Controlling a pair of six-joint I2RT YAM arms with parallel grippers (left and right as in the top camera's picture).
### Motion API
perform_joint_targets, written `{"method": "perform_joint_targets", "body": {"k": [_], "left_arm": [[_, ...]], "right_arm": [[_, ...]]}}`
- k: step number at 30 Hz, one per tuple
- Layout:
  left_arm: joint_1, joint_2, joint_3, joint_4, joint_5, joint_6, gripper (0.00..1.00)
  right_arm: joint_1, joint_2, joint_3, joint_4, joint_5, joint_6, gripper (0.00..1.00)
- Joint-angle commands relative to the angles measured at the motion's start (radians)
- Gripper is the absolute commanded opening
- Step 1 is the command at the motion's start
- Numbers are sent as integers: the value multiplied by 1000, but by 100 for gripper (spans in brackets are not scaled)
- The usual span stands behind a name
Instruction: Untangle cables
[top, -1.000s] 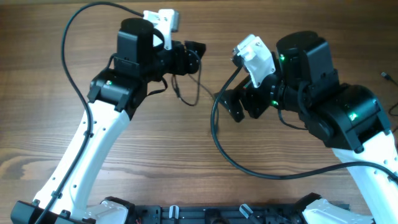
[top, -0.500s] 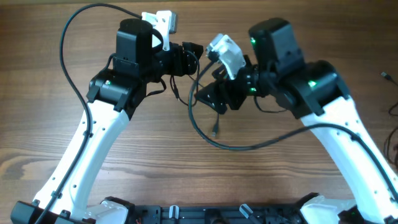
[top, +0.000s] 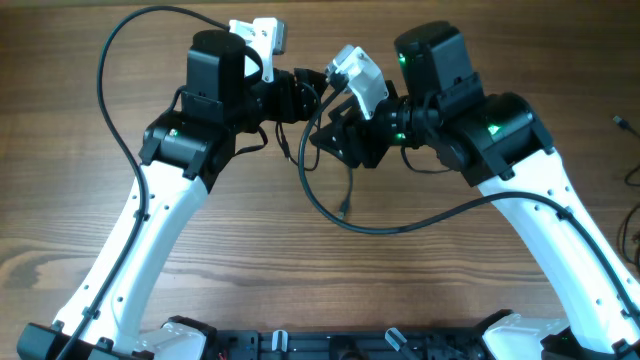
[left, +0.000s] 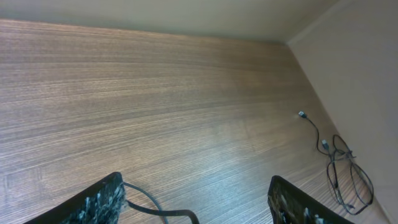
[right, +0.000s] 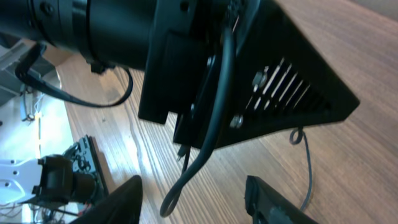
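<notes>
Wooden table (top: 250, 250): left gripper (left: 196, 182) and right gripper (right: 193, 183) both spread-fingered, cables (left: 345, 168) lying looped together at the left wrist view's lower right, untangling apparently hardly begun.

Thin dark cables (left: 339, 165), loosely looped and tangled, on the wood tabletop beside the wall.

The table (top: 250, 270) is brown wood, its grain running left to right in the overhead view. A pale wall (left: 360, 50) borders it.

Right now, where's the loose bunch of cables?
Left wrist view: the cables lie loosely looped on the table, far right, beside the wall.
</notes>
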Motion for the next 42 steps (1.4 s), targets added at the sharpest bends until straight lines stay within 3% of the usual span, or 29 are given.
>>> {"method": "perform_joint_targets", "body": {"k": [1,10,12,14,28,36,42], "left_arm": [[-1,-10,3,3,17,16,76],[-1,-10,3,3,18,16,76],[-1,-10,3,3,18,16,76],[-1,-10,3,2,18,16,76],[-1,-10,3,-103,16,61,88],[-1,-10,3,-204,22,97,89],[-1,-10,3,-264,185,182,88]], "right_arm": [[4,22,-4,20,-24,19,53],[29,73,-4,28,-24,40,46],[30,77,-4,32,-24,40,30],[29,77,-3,35,-24,41,4],[29,46,-2,39,16,74,4],[27,24,-2,66,95,106,4],[27,24,-2,89,156,119,4]]}}
